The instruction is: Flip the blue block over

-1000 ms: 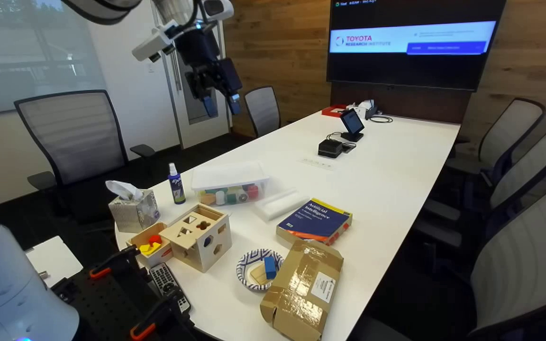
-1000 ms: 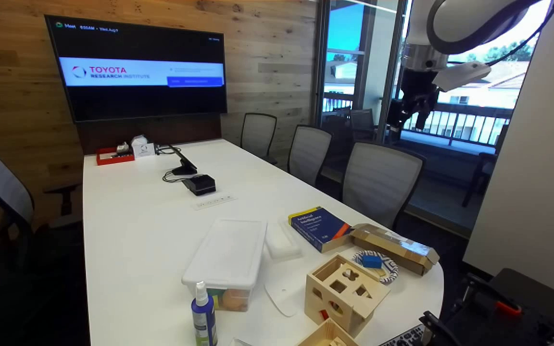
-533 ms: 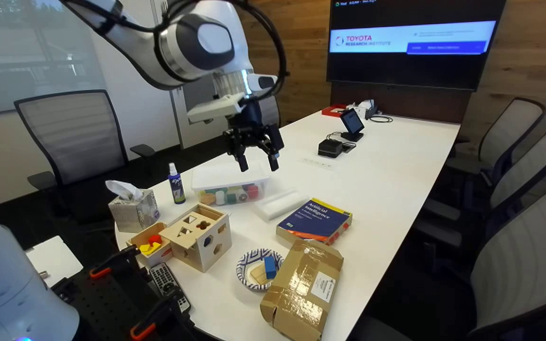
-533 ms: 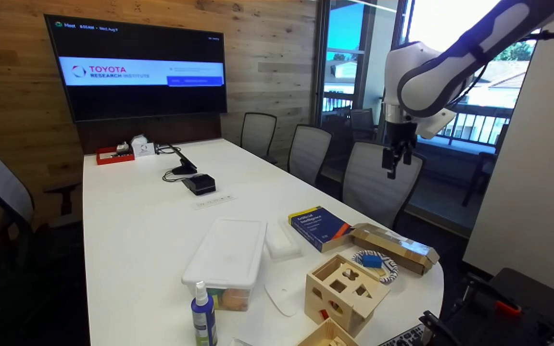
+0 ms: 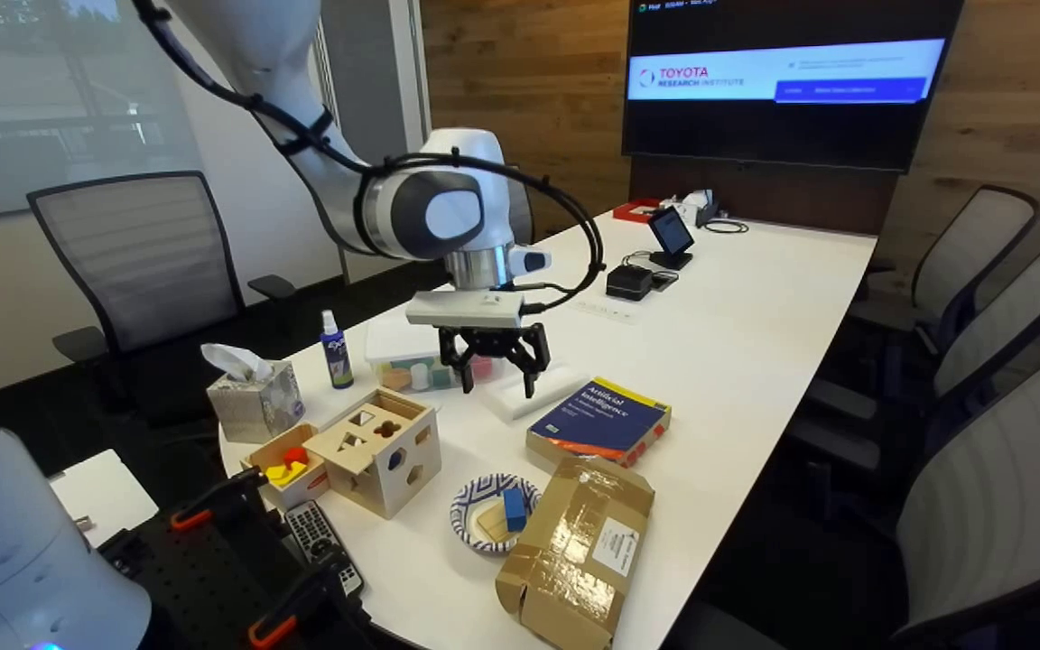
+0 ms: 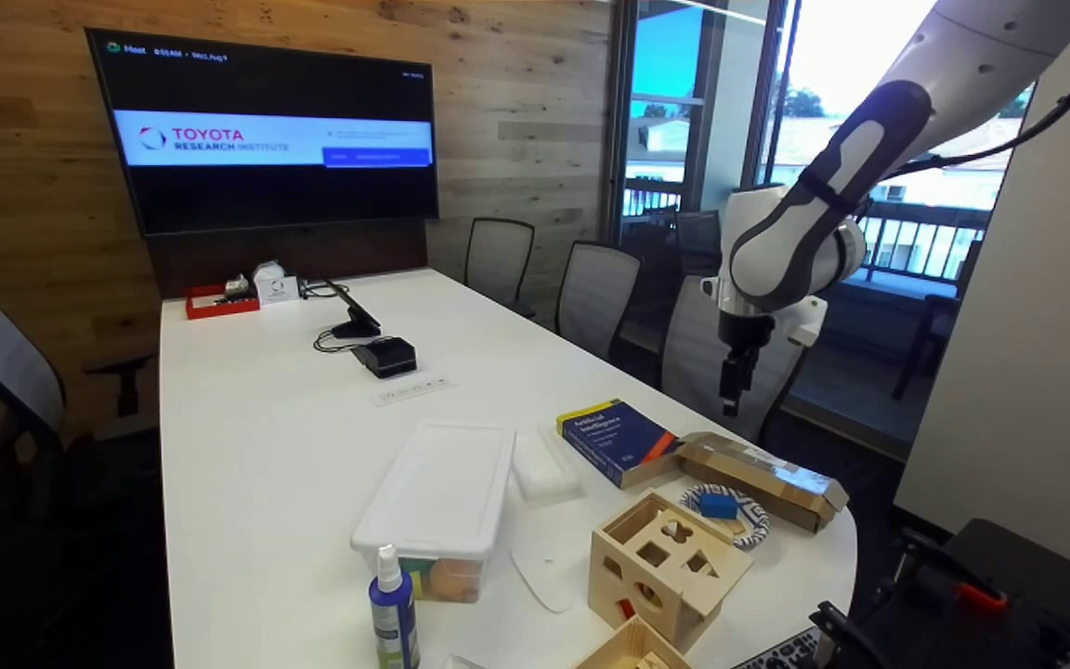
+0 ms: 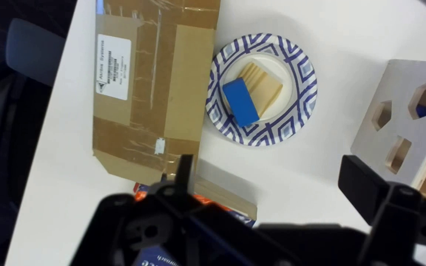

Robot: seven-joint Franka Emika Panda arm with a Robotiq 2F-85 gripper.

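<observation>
The small blue block (image 5: 515,510) lies on a light wooden block (image 7: 266,90) in the patterned paper plate (image 5: 461,516). In the wrist view the blue block (image 7: 240,102) is tilted in the plate (image 7: 303,74), partly over the wooden block and near the rim. The blue block (image 6: 719,505) also shows in an exterior view. My gripper (image 5: 498,386) points down, open and empty, well above the table. In the wrist view the plate and block lie ahead of the gripper's fingertips (image 7: 266,166), not between them. Nothing touches the fingers.
A brown cardboard box (image 5: 588,551) stands right beside the plate. The wooden shape-sorter box (image 5: 380,456) is on the plate's other side. A thick book (image 5: 601,420), a plastic bin (image 6: 442,492), a spray bottle (image 6: 394,609) and a tissue box (image 5: 258,402) are also on the table.
My arm has swung in and lowered toward the table, and the gripper has turned to point straight down with its fingers apart. The block, plate and other objects have not moved.
</observation>
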